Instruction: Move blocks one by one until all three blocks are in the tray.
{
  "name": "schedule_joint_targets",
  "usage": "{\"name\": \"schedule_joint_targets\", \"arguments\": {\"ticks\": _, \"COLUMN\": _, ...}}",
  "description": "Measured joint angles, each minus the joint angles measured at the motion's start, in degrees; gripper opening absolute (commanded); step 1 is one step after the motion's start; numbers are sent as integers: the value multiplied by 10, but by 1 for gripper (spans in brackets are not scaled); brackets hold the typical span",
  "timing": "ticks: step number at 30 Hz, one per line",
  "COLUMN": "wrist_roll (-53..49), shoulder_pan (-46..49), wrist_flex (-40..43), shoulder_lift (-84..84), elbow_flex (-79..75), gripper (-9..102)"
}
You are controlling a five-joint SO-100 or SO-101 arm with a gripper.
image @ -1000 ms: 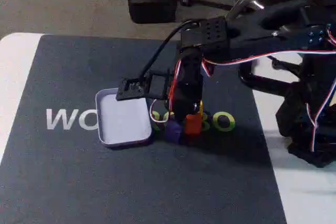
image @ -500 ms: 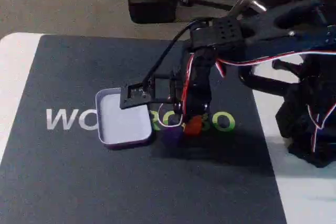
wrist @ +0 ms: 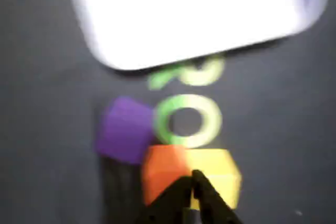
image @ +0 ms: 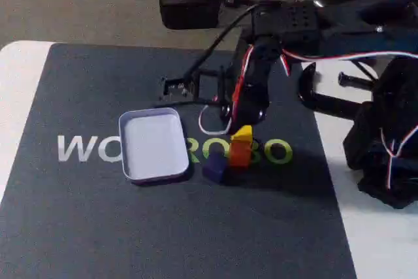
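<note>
A: Dark grey mat (image: 163, 227) with pale lettering carries everything. Shallow pale lavender-white rectangular tin tray (image: 128, 164) sits near the mat's middle, toward its left edge in the fixed view, nothing in it.

B: Blocks?

A: All three on the mat just right of the tray in the fixed view. Small matte purple cube (image: 215, 168) is nearest the tray. Orange cube (image: 239, 153) and yellow cube (image: 243, 134) are touching; in the fixed view yellow looks stacked on or just behind orange, can't tell which. Wrist view shows orange (wrist: 164, 171) and yellow (wrist: 218, 174) side by side, purple (wrist: 124, 135) at orange's corner, tray (wrist: 105, 61) beyond them.

B: Gripper?

A: Black two-finger gripper (wrist: 193, 179) is raised above the orange/yellow pair, fingertips pinched together to a point, holding nothing. In the fixed view it (image: 240, 121) hangs just above the yellow cube.
</note>
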Motion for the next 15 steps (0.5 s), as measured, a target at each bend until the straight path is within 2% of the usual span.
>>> {"name": "schedule_joint_targets", "arguments": {"ticks": 7, "wrist_roll": -30, "shoulder_pan": 54, "wrist_flex": -4, "shoulder_lift": 72, "elbow_flex": 73, "gripper": 11}}
{"name": "schedule_joint_targets", "arguments": {"ticks": 15, "wrist_roll": -57, "shoulder_pan": 108, "wrist_flex": -4, "shoulder_lift": 214, "elbow_flex": 193, "gripper": 14}}
